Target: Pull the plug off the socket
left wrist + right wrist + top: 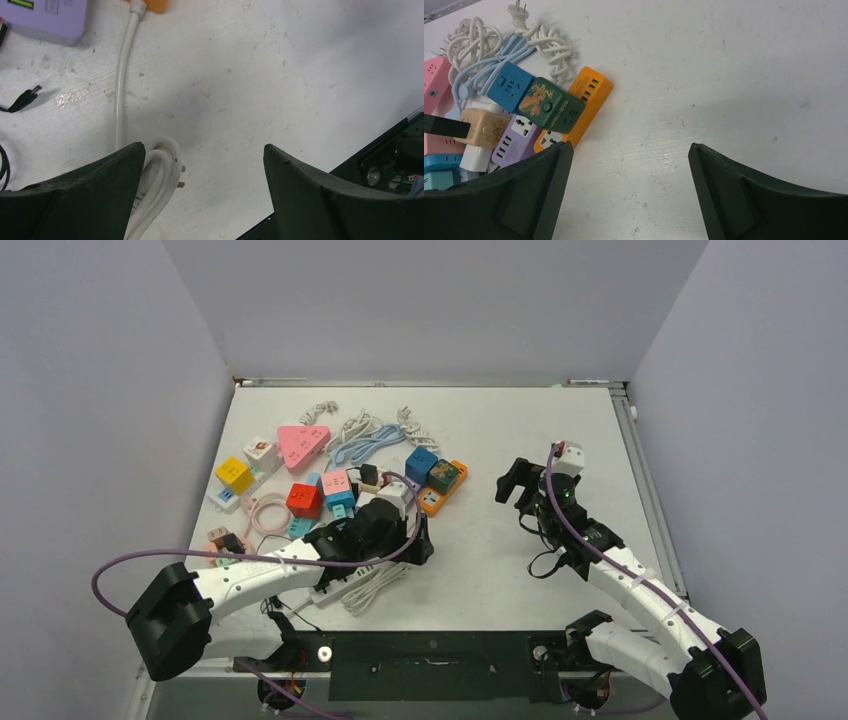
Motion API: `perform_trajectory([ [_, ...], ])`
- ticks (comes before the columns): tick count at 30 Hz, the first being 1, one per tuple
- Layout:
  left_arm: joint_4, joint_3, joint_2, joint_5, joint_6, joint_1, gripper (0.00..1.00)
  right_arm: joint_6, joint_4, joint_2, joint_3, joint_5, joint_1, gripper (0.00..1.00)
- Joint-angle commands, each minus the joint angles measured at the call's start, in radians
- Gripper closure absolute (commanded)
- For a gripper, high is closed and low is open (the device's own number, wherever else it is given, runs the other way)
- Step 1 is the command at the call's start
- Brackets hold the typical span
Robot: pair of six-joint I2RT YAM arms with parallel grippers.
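Observation:
My left gripper (420,543) (201,147) is open and empty, low over the table at the near edge of the pile of sockets. A white plug (172,170) with bare prongs lies free on the table against its left finger (100,190). Its white cord (121,75) runs up to an orange power strip (150,5). My right gripper (513,481) (631,146) is open and empty over bare table, right of the orange strip (584,97). A black plug (368,476) (444,125) sits at a beige socket (484,127) in the pile.
Coloured socket cubes and strips lie in a pile at centre left: green (551,105), blue (509,92), purple (516,140), pink triangle (302,445), yellow (234,475), red (303,500). Coiled cables (365,430) lie behind. A white strip (340,588) and coil (378,588) lie near the front edge.

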Motion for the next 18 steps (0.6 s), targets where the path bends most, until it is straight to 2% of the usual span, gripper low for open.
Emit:
perform_trajectory([
  [1, -0.027, -0.036, -0.037, -0.050, -0.061, -0.007, 0.16, -0.020, 0.063, -0.006, 0.009, 0.035, 0.000, 0.10],
  [6, -0.050, -0.045, -0.075, -0.064, -0.017, -0.009, 0.18, -0.020, 0.072, -0.008, -0.001, 0.039, -0.001, 0.10],
  [13, -0.085, -0.002, 0.025, -0.037, -0.001, -0.009, 0.43, -0.022, 0.059, -0.025, -0.003, 0.030, -0.001, 0.10],
  [18, -0.056, -0.012, 0.049, -0.032, 0.001, -0.010, 0.45, -0.022, 0.049, -0.056, -0.015, 0.041, -0.002, 0.10],
])
